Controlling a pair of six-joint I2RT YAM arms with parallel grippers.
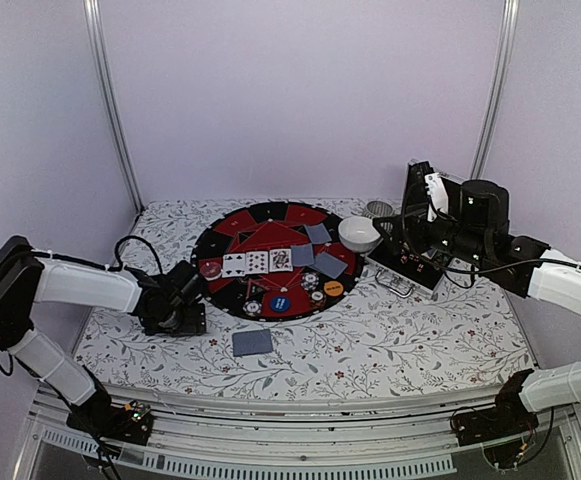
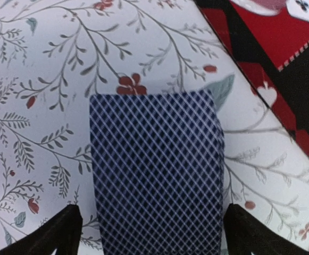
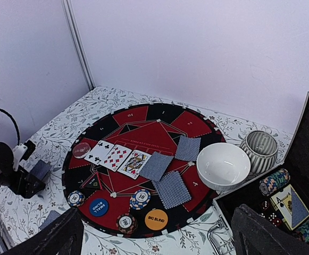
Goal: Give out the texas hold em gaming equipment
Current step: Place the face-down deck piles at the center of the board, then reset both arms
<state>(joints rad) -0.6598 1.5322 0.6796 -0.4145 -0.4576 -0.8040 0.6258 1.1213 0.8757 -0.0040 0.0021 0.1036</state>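
On the round poker mat (image 1: pixel 232 226) lie three face-up cards (image 1: pixel 256 262), three face-down blue-backed cards (image 3: pixel 165 178), striped chips (image 3: pixel 141 197), a blue disc (image 3: pixel 98 207), an orange disc (image 3: pixel 156 219), a red disc (image 3: pixel 81 150) and a black-red triangular marker (image 3: pixel 93 181). My left gripper (image 2: pixel 154 223) is low at the mat's left edge, open, its fingers (image 2: pixel 64 231) on either side of a face-down deck of cards that lies on the cloth. Another face-down card (image 1: pixel 252 342) lies in front of the mat. My right gripper (image 3: pixel 154 239) is open and empty, high above the right side.
A white bowl (image 3: pixel 223 166) sits on the mat's right edge, with a striped cup (image 3: pixel 259 150) behind it. An open silver-edged black case (image 1: pixel 410 265) at the right holds chips, dice and cards (image 3: pixel 284 204). White walls close in the back and sides.
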